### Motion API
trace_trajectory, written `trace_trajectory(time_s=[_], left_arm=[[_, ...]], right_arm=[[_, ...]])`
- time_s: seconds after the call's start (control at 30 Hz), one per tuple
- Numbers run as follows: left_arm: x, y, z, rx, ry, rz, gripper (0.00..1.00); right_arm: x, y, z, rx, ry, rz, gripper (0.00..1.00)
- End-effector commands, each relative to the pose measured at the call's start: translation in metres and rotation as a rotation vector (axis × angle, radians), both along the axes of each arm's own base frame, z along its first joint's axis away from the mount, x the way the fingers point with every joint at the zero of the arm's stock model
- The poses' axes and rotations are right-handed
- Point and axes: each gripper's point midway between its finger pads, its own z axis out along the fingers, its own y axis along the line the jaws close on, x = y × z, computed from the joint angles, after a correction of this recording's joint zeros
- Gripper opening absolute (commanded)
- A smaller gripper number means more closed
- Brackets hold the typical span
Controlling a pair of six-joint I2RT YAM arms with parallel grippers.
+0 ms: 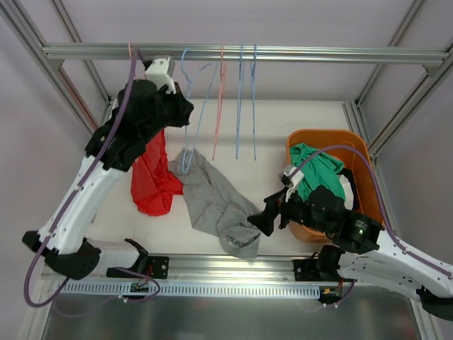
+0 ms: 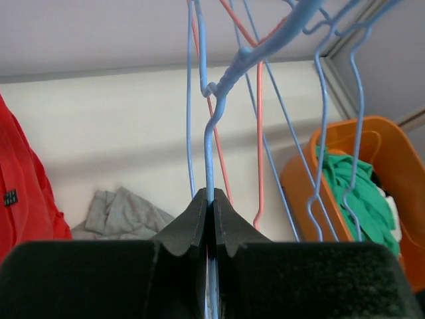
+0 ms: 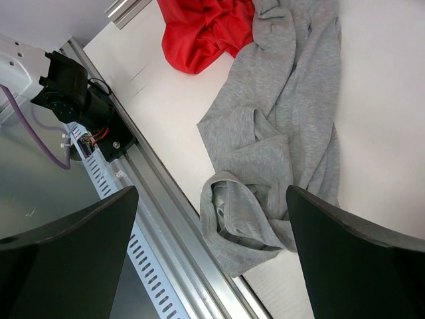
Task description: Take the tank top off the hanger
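Overhead, a grey tank top (image 1: pixel 216 202) lies crumpled across the white desk (image 1: pixel 269 134), its upper end meeting the foot of a blue wire hanger (image 1: pixel 187 106) that hangs from a metal rail (image 1: pixel 318 53); whether cloth and wire are hooked together cannot be told. The left fingers (image 1: pixel 180 113) are up at that hanger, well above the cloth. The right fingers (image 1: pixel 260 219) stand spread well above the desk, over near the tank top's lower end, holding nothing. A red garment (image 1: pixel 152 180) hangs beside the left arm, an orange basket (image 1: pixel 322 134) holds green cloth (image 1: pixel 318 173), and more bare hangers (image 1: pixel 244 99) dangle from the rail.

From the left wrist, the left fingers (image 2: pixel 199 212) are pressed together on the hanger (image 2: pixel 211 146) wire, with the tank top (image 2: pixel 119 212) down on the desk beyond, to the left.

From the right wrist, the right fingers (image 3: pixel 73 252) stand wide apart, the tank top (image 3: pixel 279 133) on the desk between and beyond them, untouched, its bunched end near the aluminium edge rail (image 3: pixel 179 219).
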Motion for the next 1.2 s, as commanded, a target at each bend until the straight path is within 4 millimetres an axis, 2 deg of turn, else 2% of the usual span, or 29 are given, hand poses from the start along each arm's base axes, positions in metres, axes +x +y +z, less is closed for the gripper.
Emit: trace_trajectory(time_s=[0.0, 0.03, 0.07, 0.2, 0.23, 0.27, 0.47, 0.53, 0.67, 0.73, 0.77, 0.8, 0.87, 0.9, 0.93, 0.97, 1.03, 1.1, 1.13, 1.17], left_arm=[[0.021, 0.008, 0.006, 0.139, 0.004, 0.084, 0.00], [0.035, 0.000, -0.008, 0.184, 0.044, 0.083, 0.00], [0.038, -0.001, 0.007, 0.176, 0.022, 0.088, 0.00], [0.060, -0.014, -0.001, 0.214, 0.055, 0.090, 0.00], [0.067, -0.018, -0.010, 0.230, 0.079, 0.091, 0.00], [0.068, -0.019, -0.005, 0.223, 0.069, 0.095, 0.00], [0.079, -0.027, -0.010, 0.224, 0.083, 0.090, 0.00], [0.077, -0.028, -0.012, 0.217, 0.090, 0.086, 0.00], [0.069, -0.026, -0.027, 0.218, 0.131, 0.080, 0.00], [0.060, -0.022, -0.023, 0.198, 0.128, 0.076, 0.10], [0.058, -0.021, -0.027, 0.203, 0.139, 0.078, 0.15], [0.055, -0.018, -0.026, 0.199, 0.136, 0.084, 0.27], [0.045, -0.010, -0.020, 0.191, 0.124, 0.089, 0.44], [0.041, -0.007, -0.019, 0.185, 0.122, 0.092, 0.50], [0.032, -0.004, -0.011, 0.174, 0.103, 0.074, 0.62], [0.027, -0.001, -0.015, 0.178, 0.110, 0.069, 0.69], [0.008, 0.011, -0.014, 0.163, 0.103, 0.072, 0.99], [-0.005, 0.022, -0.015, 0.154, 0.099, 0.088, 0.99], [-0.019, 0.033, -0.018, 0.136, 0.096, 0.100, 0.99], [-0.026, 0.040, -0.019, 0.130, 0.094, 0.117, 0.99]], right_arm=[[0.001, -0.008, 0.004, 0.016, -0.020, -0.027, 0.99], [0.000, -0.009, 0.003, 0.015, -0.020, -0.023, 1.00], [-0.001, -0.009, 0.002, 0.016, -0.020, -0.016, 0.99], [-0.004, -0.008, -0.006, 0.003, -0.012, 0.007, 0.99], [-0.004, -0.007, -0.007, -0.001, -0.007, 0.004, 0.99], [-0.005, -0.006, -0.008, -0.004, -0.002, 0.010, 1.00], [-0.003, 0.004, -0.018, -0.032, 0.017, 0.026, 0.99], [-0.007, 0.009, -0.022, -0.034, 0.030, 0.058, 0.99], [-0.004, 0.020, -0.032, -0.049, 0.037, 0.072, 0.99], [-0.001, 0.024, -0.041, -0.070, 0.036, 0.076, 0.99], [0.001, 0.028, -0.041, -0.069, 0.032, 0.077, 0.99], [0.005, 0.031, -0.050, -0.098, 0.040, 0.070, 1.00], [0.013, 0.039, -0.053, -0.099, 0.032, 0.055, 1.00], [0.017, 0.045, -0.065, -0.131, 0.039, 0.052, 0.99], [0.025, 0.047, -0.069, -0.144, 0.027, 0.018, 0.99], [0.033, 0.053, -0.069, -0.130, 0.016, -0.006, 1.00], [0.052, 0.059, -0.086, -0.161, 0.015, -0.091, 0.99], [0.069, 0.070, -0.088, -0.128, -0.003, -0.160, 0.99], [0.075, 0.076, -0.105, -0.165, 0.009, -0.173, 0.99], [0.082, 0.082, -0.107, -0.158, 0.005, -0.197, 0.99]])
